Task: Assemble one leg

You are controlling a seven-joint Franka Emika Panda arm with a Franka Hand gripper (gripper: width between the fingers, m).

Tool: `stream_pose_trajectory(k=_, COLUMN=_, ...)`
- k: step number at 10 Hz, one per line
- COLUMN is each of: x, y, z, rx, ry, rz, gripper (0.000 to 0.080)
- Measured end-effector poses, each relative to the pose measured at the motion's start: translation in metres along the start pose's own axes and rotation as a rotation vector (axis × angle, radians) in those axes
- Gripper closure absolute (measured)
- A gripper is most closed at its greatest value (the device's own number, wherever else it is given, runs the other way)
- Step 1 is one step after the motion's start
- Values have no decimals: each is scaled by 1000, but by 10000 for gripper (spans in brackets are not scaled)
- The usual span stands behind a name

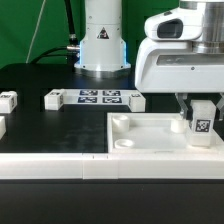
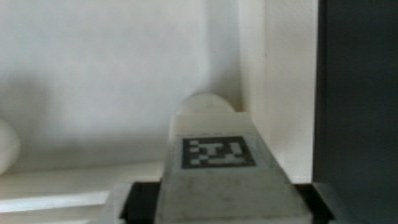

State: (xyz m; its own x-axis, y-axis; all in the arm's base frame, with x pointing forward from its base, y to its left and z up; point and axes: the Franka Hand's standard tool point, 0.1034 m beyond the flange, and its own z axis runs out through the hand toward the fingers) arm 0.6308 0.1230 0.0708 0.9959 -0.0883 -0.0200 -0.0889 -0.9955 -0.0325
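My gripper (image 1: 201, 108) is shut on a leg (image 1: 201, 122), a small white block with a black-and-white tag, at the exterior view's right. It holds the leg upright over the near right corner of the large white square panel (image 1: 150, 140). In the wrist view the leg (image 2: 221, 150) stands between my dark fingers (image 2: 143, 200), its rounded tip pointing at the panel (image 2: 107, 80) beside the panel's edge. I cannot tell whether the leg touches the panel.
The marker board (image 1: 97, 97) lies behind the panel. Other white legs lie on the black table: one (image 1: 52, 99) beside the marker board, one (image 1: 131, 100) at its right end, one (image 1: 8, 100) at the far left. The robot base (image 1: 102, 45) stands behind.
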Motion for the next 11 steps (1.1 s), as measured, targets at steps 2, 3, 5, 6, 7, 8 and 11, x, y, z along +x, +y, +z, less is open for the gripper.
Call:
stream_pose_trajectory(k=2, x=0, y=-1, z=0, rx=11, ry=-4, rz=293, gripper=509)
stream_pose_trajectory(k=3, x=0, y=-1, z=0, rx=9, ry=-3, rz=429, gripper=509)
stream_pose_trajectory(k=5, x=0, y=-1, z=0, rx=12, ry=-6, rz=667, gripper=509)
stream_pose_trajectory(k=6, x=0, y=0, z=1, rx=22, ry=-13, rz=797, gripper=509)
stream_pose_trajectory(k=7, x=0, y=1, z=1, rx=33, ry=-23, rz=937, gripper=509)
stream_pose_trajectory(k=8, x=1, y=0, z=1, rx=39, ry=-30, rz=1085, gripper=508)
stream_pose_trajectory(k=11, x=1, y=-1, z=0, rx=38, ry=-37, rz=1364, gripper=508)
